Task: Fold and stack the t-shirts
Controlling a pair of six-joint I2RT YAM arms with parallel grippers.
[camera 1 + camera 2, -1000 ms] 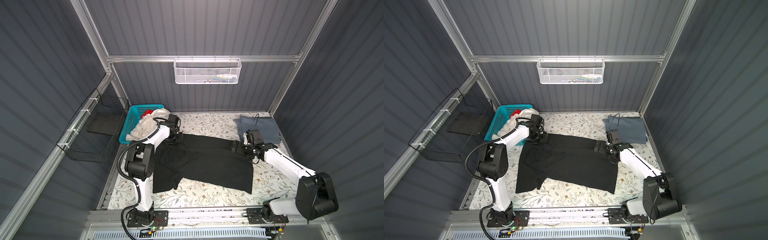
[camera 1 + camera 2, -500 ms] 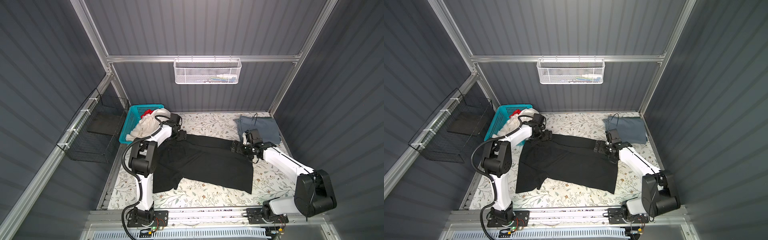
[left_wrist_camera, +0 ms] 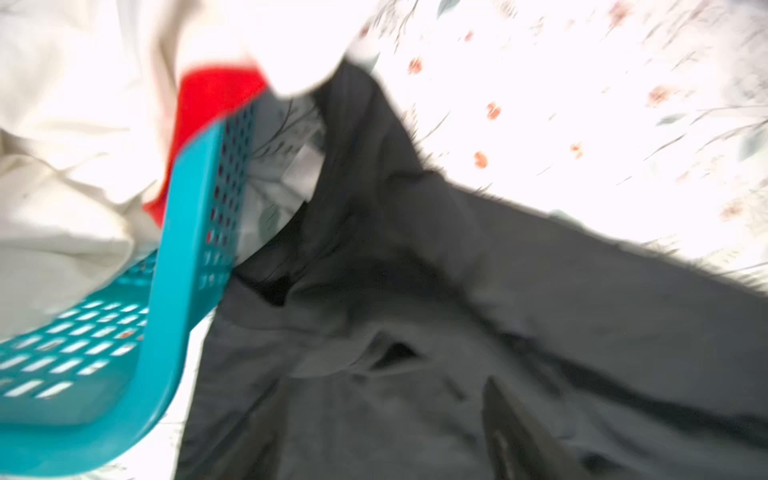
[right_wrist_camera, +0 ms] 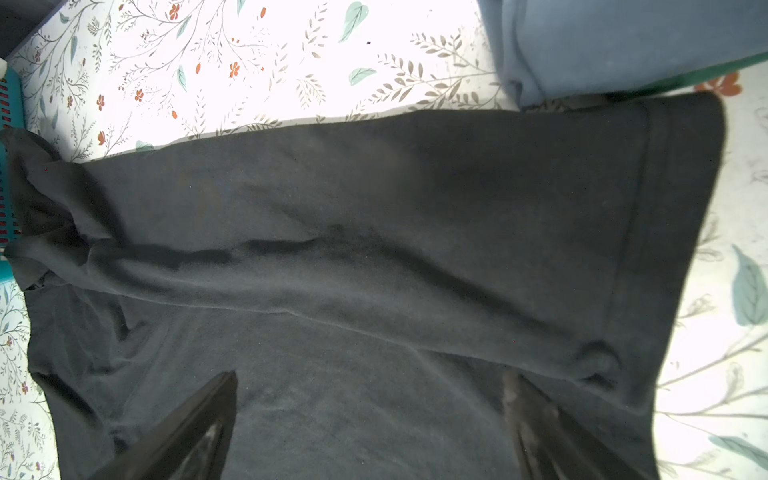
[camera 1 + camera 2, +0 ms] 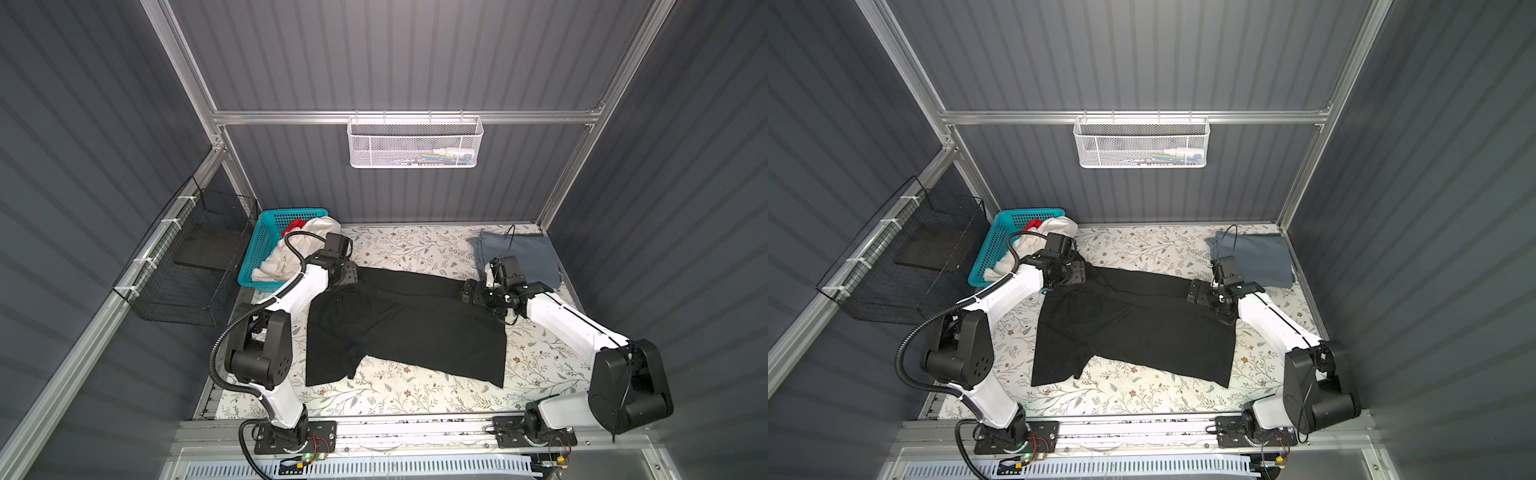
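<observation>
Released from the left gripper (image 5: 349, 275), the black shirt (image 5: 407, 328) lies spread across the middle of the flowered table (image 5: 415, 249). That gripper's fingers (image 3: 511, 432) look parted over its far-left corner beside the teal basket (image 5: 257, 245), though the view is blurred. The right gripper (image 5: 471, 293) gapes wide, empty, above the far-right corner. A blue-grey shirt (image 5: 523, 257) lies far right; the white shirt (image 5: 291, 257) and the red shirt (image 5: 296, 224) fill the basket.

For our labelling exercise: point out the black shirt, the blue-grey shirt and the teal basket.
black shirt (image 5: 415, 332), in a top view, body middle.
blue-grey shirt (image 5: 536, 253), in a top view, upper face.
basket (image 5: 266, 237), in a top view, perforated wall.
</observation>
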